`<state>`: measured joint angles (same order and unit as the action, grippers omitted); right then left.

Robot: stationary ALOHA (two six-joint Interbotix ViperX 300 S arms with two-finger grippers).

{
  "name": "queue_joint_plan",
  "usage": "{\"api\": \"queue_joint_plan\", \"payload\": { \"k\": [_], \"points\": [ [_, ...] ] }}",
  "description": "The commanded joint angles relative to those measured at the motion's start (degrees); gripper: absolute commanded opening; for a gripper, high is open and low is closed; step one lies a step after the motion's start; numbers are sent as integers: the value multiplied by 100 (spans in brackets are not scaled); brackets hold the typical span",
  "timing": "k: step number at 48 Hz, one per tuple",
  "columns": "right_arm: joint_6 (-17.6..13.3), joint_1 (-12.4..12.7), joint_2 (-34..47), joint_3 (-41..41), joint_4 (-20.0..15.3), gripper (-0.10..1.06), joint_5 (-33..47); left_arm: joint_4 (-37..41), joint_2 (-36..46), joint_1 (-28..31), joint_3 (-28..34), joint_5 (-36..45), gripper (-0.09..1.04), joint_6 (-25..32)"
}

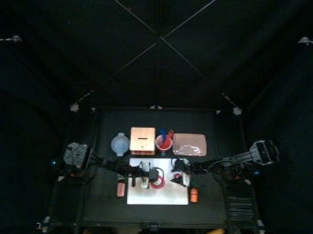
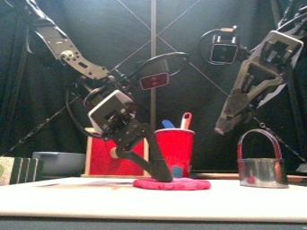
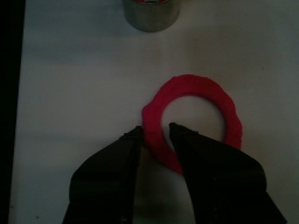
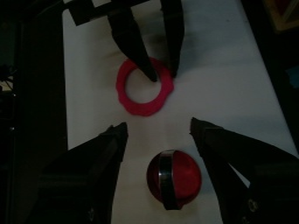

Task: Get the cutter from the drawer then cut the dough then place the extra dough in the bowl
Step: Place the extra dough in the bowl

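Looks to be the last step, with left gripper (image 3: 156,131) closing on the rim of the red dough ring (image 3: 232,118) lying flat on the white cutting board (image 3: 82,79), right gripper (image 4: 158,127) released above it; calls next for lifting the ring and carrying it to the blue-grey bowl (image 2: 54,163).

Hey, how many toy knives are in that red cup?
2: a blue knife and a red knife, both standing in the red cup; more could be hidden inside.
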<state>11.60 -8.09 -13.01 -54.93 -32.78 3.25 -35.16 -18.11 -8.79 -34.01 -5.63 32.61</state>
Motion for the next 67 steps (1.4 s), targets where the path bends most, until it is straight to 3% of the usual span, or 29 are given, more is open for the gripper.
{"api": "queue_joint_plan", "payload": {
  "k": [1, 7, 48, 60, 67],
  "points": [
    [9, -9, -62, 105, -9, 92, 44, 26, -18, -9, -26, 123, 65, -9],
    [9, -9, -62, 105, -9, 92, 44, 114, -26, -9, -35, 97, 58, -9],
    [9, 0, -62, 97, -9, 92, 44, 466, 281, -88, 62, -510, 45, -9],
    [9, 26, -62, 88, -9, 92, 44, 571, 1266, -105, -35, -1195, 45, 53],
    [18, 26, -62, 88, 9, 92, 44, 791, 2145, -44, -483, -1881, 46, 149]
  ]
}}
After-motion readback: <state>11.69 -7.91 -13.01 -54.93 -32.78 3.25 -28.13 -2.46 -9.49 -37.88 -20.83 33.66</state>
